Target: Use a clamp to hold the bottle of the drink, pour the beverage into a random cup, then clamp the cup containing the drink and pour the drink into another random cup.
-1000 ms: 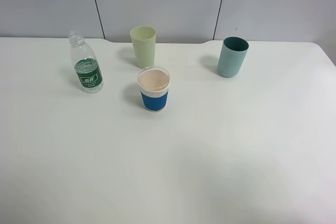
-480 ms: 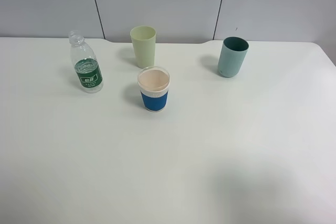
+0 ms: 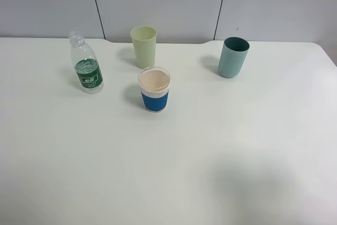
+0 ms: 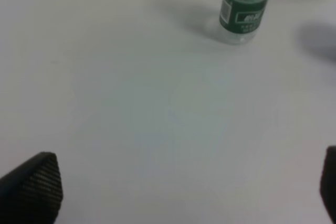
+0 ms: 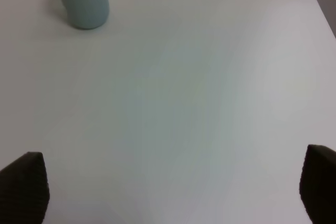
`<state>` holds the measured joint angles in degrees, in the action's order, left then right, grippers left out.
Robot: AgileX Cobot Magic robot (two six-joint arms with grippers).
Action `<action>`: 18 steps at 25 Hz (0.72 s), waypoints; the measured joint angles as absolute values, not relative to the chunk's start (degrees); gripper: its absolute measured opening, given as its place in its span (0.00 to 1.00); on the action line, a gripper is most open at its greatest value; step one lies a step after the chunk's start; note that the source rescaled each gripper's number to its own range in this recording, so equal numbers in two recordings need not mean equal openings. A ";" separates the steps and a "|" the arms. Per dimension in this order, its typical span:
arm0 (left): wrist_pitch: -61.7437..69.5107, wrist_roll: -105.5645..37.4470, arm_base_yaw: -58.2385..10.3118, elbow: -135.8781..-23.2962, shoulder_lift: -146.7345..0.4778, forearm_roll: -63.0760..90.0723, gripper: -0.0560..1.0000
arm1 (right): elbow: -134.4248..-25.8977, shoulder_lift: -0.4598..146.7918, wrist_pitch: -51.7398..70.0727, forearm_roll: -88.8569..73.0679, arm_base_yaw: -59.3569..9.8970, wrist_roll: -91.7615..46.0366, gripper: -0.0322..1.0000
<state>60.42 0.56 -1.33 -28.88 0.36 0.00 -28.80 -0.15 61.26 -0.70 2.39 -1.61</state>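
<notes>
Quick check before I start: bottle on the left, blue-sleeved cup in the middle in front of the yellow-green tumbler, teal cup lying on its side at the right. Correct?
Not quite. The teal cup is standing upright, not lying on its side, as the exterior high view shows. The rest holds: the bottle is on the left, and the blue-sleeved cup sits in the middle in front of the yellow-green tumbler.

Clear bottle [image 3: 86,65] (green label) at left, pale tumbler [image 3: 144,46] behind blue-sleeved cup [image 3: 154,89], teal cup [image 3: 233,57] at right, white table [image 3: 174,167].

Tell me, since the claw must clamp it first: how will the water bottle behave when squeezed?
The bottle looks like thin ribbed plastic, so it probably dents. Tall and narrow, it may tip if nudged. No cap shows, so squeezing might spill.
</notes>
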 joint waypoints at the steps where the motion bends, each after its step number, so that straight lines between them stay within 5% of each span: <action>1: 60.42 0.56 -1.33 -28.88 0.36 0.00 1.00 | -28.80 -0.15 61.26 -0.70 2.39 -1.55 0.87; 18: 60.42 0.56 -1.33 -28.88 0.36 0.00 1.00 | -28.80 -0.15 61.26 -0.68 2.39 -1.18 0.87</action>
<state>60.42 0.56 -1.33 -28.88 0.36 0.00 -28.80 -0.15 61.26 -0.68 2.39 -1.18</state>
